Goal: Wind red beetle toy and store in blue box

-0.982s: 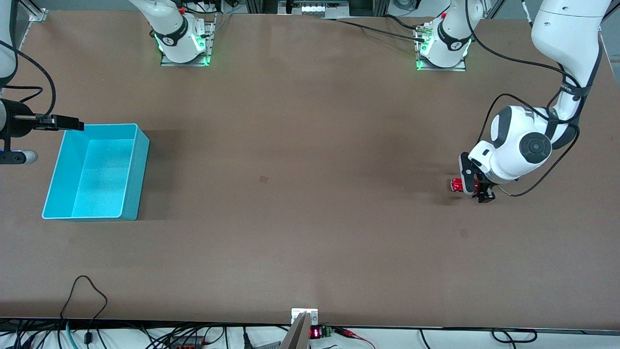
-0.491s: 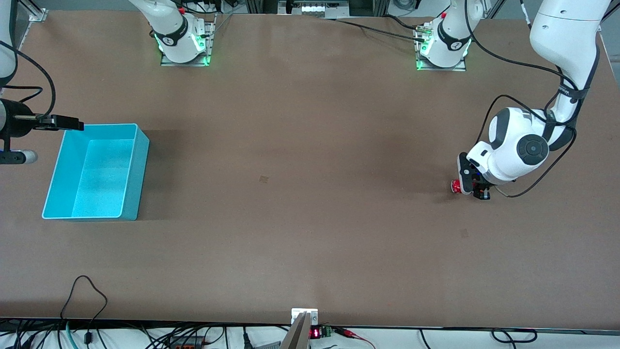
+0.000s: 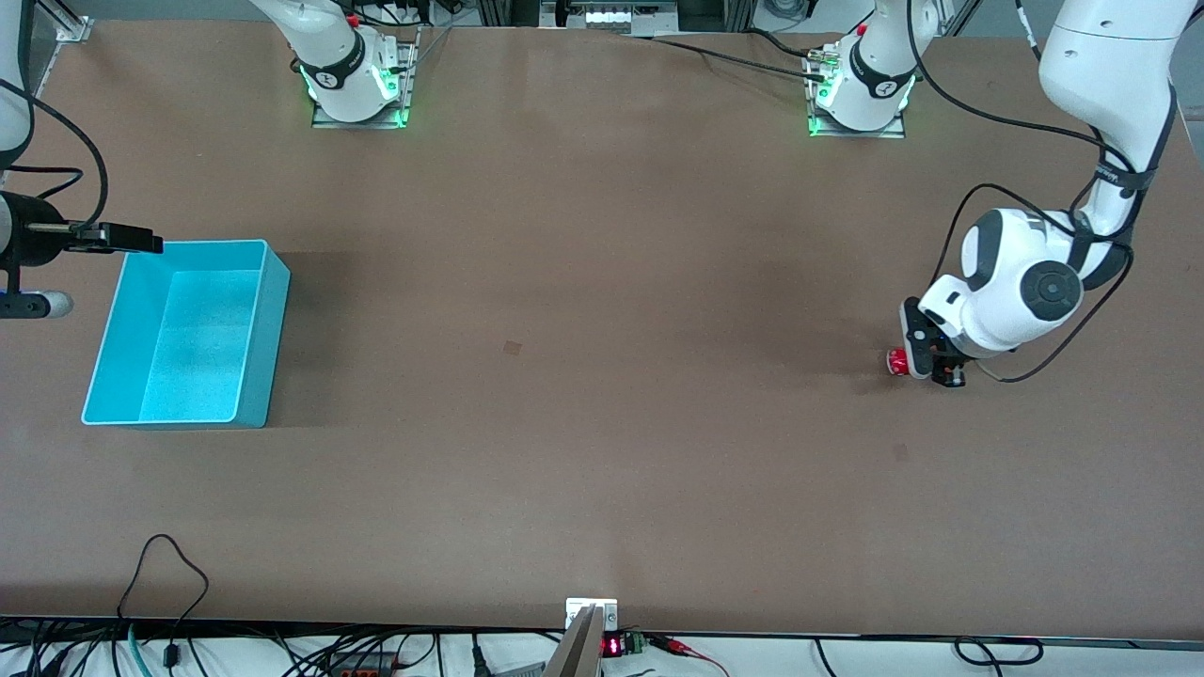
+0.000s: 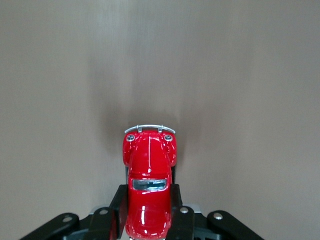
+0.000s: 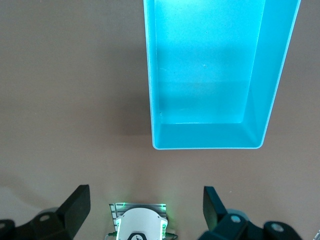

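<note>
Box [image 3: 268,329] sitting at the right arm's end of the table. Right gripper [image 3: 141,240] waiting over its corner, jaws spread wide. Left gripper [image 3: 926,362] down at its own end – clamped on the beetle [image 4: 148,185].

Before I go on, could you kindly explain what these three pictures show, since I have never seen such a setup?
Two white robot arms stand at a brown table. One picture looks down from a high camera facing them; the other two come from cameras on each arm's wrist. On the table are a blue box, empty, toward the right arm's end, and a red beetle toy toward the left arm's end. The left hand is shut on the toy; its wrist picture shows the car between the fingers. The right hand waits, open, beside the box.
</note>
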You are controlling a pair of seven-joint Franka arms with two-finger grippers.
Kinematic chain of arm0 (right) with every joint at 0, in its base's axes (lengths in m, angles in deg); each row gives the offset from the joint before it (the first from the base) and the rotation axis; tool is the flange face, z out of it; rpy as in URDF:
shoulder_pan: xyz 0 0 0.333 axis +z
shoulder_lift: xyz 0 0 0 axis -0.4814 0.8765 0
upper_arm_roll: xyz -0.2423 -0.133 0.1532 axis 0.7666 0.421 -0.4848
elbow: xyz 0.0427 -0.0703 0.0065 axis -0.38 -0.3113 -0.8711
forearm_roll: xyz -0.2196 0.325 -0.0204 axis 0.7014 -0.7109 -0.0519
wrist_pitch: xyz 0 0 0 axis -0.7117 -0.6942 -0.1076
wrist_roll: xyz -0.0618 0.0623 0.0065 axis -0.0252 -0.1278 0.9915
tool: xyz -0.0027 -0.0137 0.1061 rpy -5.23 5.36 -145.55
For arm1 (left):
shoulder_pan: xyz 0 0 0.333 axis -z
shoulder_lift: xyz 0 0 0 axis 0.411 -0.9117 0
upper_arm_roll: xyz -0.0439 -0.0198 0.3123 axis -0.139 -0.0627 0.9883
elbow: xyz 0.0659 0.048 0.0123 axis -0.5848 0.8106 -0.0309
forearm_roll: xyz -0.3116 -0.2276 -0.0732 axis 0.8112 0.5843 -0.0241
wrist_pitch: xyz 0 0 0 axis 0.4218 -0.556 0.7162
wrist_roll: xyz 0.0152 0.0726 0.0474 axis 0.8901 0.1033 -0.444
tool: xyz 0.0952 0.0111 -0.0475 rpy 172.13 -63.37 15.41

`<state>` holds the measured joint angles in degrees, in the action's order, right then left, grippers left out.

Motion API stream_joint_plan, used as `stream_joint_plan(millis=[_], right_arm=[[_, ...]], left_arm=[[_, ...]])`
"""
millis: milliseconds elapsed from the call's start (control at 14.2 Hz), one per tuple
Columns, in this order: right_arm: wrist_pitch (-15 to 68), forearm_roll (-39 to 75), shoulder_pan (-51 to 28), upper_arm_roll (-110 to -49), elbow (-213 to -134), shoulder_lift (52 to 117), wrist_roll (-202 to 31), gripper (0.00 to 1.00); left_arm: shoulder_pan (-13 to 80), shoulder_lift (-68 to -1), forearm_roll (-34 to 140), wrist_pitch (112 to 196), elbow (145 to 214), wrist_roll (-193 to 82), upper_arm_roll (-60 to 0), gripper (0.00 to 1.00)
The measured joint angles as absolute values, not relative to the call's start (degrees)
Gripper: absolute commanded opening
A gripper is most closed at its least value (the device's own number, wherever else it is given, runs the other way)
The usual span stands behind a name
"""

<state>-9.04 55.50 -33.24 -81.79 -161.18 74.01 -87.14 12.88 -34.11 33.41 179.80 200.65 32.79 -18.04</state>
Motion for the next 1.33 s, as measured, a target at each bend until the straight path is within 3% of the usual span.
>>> stream_joint_plan(millis=[351,1053,1123,1193,1263,1333], right_arm=[[-9.1,55.5,-33.2,-81.8,-161.2,74.0,-87.1,1.00],[-9.2,55.5,-33.3,-81.8,-161.2,74.0,-87.1,1.00],[-9.2,55.5,-33.3,-81.8,-161.2,74.0,-87.1,1.00],[-9.2,55.5,-33.3,-81.8,-161.2,74.0,-87.1,1.00],[-9.2,55.5,-33.3,-81.8,-161.2,74.0,-87.1,1.00],[-9.2,55.5,-33.3,-81.8,-161.2,74.0,-87.1,1.00]], left_arm=[[5.7,-35.2,33.4,179.8,199.0,39.7,-17.8,0.23],[4.2,-35.5,33.4,179.6,198.4,41.5,-17.9,0.23],[4.0,-35.5,33.4,179.6,198.3,41.8,-17.9,0.28],[3.9,-35.5,33.4,179.6,198.3,42.1,-17.9,0.53],[4.0,-35.5,33.4,179.6,198.3,42.2,-17.9,1.00],[3.9,-35.6,33.4,179.7,198.3,42.2,-17.9,1.00]])
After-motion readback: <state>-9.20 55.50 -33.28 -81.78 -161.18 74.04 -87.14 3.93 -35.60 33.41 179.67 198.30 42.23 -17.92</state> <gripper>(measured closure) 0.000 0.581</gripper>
